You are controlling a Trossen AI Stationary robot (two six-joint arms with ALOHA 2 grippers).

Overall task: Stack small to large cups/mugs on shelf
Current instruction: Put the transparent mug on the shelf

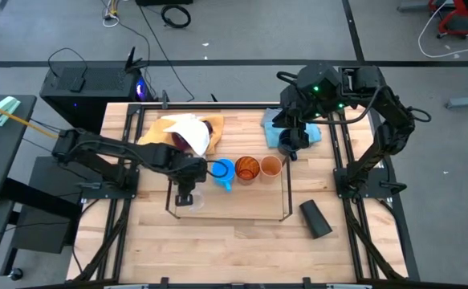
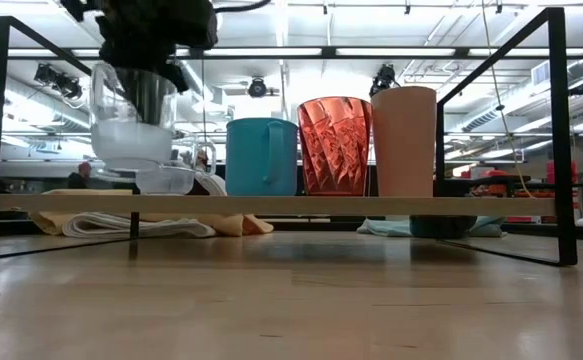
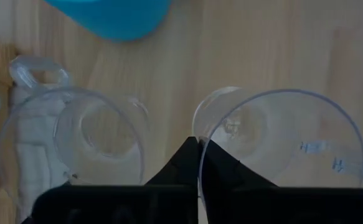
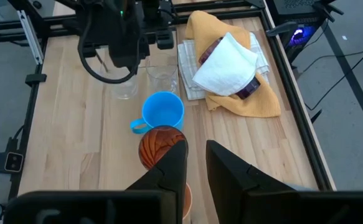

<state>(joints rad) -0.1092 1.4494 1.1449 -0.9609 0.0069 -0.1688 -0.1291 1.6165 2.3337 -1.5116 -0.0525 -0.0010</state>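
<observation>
On the shelf (image 1: 283, 193) a light-blue mug (image 1: 221, 171), an amber-orange tumbler (image 1: 247, 169) and a small orange cup (image 1: 270, 167) stand upright in a row. At the shelf's left end, my left gripper (image 3: 198, 144) is shut on a clear cup (image 3: 281, 140), held over the shelf's base (image 2: 271, 204). A second clear cup (image 3: 75, 134) stands on the shelf just beyond it, beside the cloths. A black cup (image 1: 315, 218) lies on its side outside the shelf's right near corner. My right gripper (image 4: 197, 152) hangs open, high above the far right, with nothing in it. My left gripper pinches the clear cup's wall at the rim (image 3: 201, 163), one finger inside the cup and one outside. The fingers (image 2: 151, 95) come steeply from above. The cup (image 2: 131, 115) hangs upright under them, its bottom a little above the shelf's base.
A yellow cloth (image 1: 157, 128) with a white cloth (image 1: 193, 128) and a purple tumbler (image 1: 192, 143) lies far left. A blue cloth (image 1: 310, 132) with a navy mug (image 1: 288, 149) lies far right under the right arm. Bare wood shows along the near edge.
</observation>
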